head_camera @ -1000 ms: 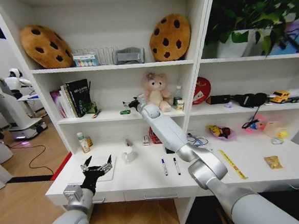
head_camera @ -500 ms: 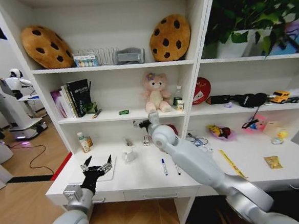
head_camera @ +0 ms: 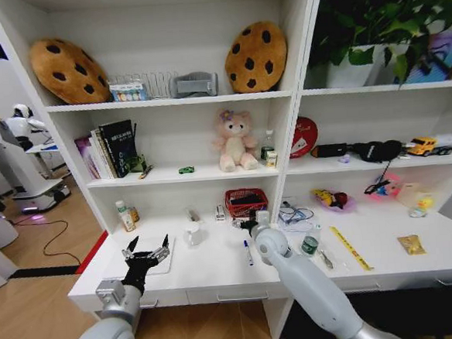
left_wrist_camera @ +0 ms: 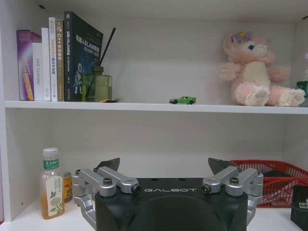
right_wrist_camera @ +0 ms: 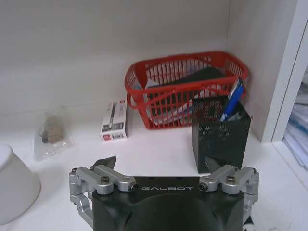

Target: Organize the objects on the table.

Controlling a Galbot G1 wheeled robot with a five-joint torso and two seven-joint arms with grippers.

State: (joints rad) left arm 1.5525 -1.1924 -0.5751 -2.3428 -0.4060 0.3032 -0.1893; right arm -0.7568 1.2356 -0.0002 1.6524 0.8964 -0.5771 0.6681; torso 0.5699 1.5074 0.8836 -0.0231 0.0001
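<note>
Right gripper [right_wrist_camera: 160, 169] hangs low over the long white desk [head_camera: 209, 267], jaws spread, holding nothing; left gripper [head_camera: 145, 247], also open and empty, waits near the front-left edge. The slim white dark-capped pen [head_camera: 247, 252] lying just beside the right arm looks light, stiff and prone to rolling, so I'd pinch it mid-barrel.

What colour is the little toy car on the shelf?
Green. The toy car shows best in the left wrist view, beside the teddy bear.
</note>
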